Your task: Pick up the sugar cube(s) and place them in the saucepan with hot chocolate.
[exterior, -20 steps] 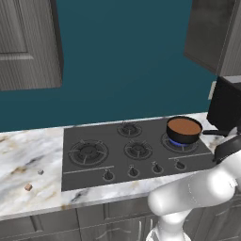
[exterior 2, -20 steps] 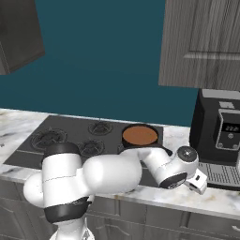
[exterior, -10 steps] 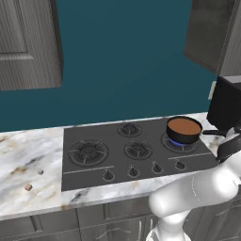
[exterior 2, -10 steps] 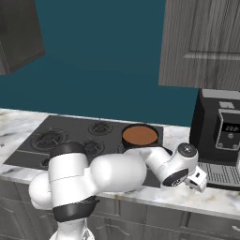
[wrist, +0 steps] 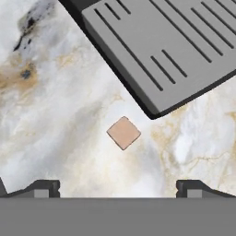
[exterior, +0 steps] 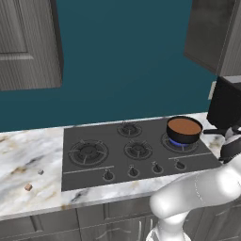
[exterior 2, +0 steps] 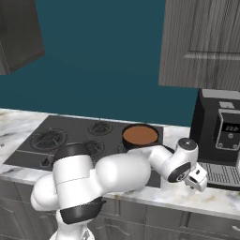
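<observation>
While the fingers (wrist: 118, 188) are standing wide open with only their tips showing, the saucepan (exterior: 184, 130) is holding brown liquid on the stove.

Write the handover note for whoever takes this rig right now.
Gripper: open, empty, above a tan cube on the marble beside the grey drip tray.
Saucepan: on the lit right rear burner, brown liquid inside, no cube seen in it.
Left of the stove, on the counter: grey cube and brown cube.
Done: nothing placed yet.
Left: grasp each cube and drop it in the saucepan.
</observation>
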Motion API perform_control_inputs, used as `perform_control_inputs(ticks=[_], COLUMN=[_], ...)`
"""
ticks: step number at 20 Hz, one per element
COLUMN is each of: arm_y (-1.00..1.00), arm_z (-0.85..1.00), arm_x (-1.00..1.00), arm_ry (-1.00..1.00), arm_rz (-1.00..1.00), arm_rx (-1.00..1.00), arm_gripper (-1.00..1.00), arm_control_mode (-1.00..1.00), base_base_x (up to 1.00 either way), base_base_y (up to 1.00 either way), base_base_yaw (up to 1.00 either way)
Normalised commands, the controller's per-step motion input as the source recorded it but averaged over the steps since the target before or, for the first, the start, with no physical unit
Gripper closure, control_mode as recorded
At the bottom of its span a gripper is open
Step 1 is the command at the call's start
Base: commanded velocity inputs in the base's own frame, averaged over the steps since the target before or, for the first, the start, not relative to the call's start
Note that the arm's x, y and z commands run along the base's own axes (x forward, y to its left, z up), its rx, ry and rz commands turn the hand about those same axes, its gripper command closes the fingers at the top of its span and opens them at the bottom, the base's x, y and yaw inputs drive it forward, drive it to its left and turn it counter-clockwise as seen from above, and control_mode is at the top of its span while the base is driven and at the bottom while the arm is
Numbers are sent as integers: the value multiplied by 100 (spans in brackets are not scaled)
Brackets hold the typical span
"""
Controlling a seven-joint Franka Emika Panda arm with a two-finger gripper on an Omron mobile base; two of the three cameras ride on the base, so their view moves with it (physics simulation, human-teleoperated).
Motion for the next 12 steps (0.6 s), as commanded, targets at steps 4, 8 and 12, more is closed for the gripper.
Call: perform_control_inputs(ticks=[4,8,12], arm_y=[-3,-4,0], arm_z=[-7,-16,-11], arm_x=[0,-5,-2], arm_ry=[-1,-2,-10], arm_rz=[-5,-2,0], arm_rx=[3,4,1], arm_gripper=[-100,-100,-100], arm_control_mode=[-100,-100,-100], base_base_x=[0,0,0], base_base_y=[0,0,0], base_base_yaw=[0,0,0])
